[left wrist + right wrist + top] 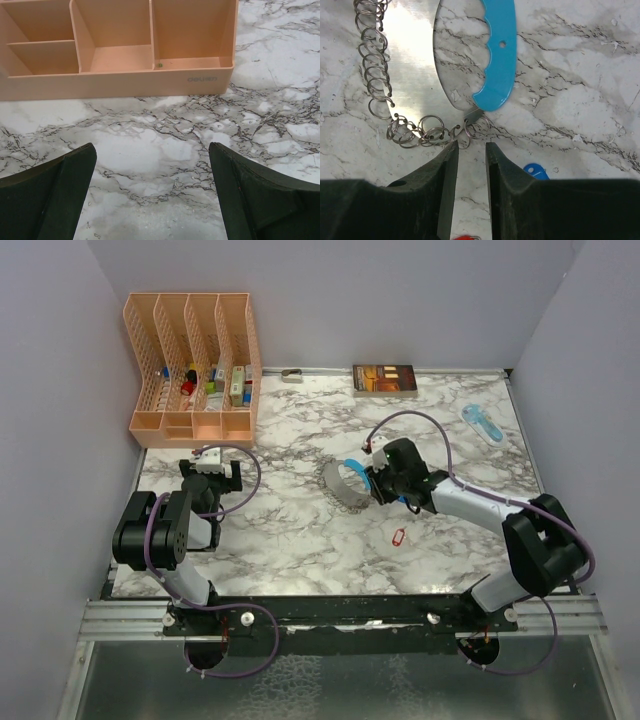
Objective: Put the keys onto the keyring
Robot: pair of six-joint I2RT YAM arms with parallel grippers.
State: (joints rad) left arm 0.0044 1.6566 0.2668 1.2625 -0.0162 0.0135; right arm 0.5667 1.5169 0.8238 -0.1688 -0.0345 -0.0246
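The keyring (pixel 343 485) lies flat on the marble counter (pixel 300 540), its curved metal plate, edged with small grey rings (pixel 380 75), joined to a light-blue handle (pixel 499 65). The right end effector (pixel 470 150) sits just on the near-right side of the keyring. Its jaws are drawn to a narrow gap with bare counter showing between them, and its tips are right at the last small rings by the handle's end. No ring is pinched. The dark blue key (pixel 536 171) lies on the counter just to the right of the keyring, beside the right finger and mostly hidden under the arm in the overhead view. The red key (pixel 397 537) lies loose, nearer the arm bases than the keyring and a little to its right. Well to the left of the keyring, the left end effector (pixel 152 190) hangs over bare counter with its jaws spread wide and nothing between them, facing an orange organiser (pixel 115 80).
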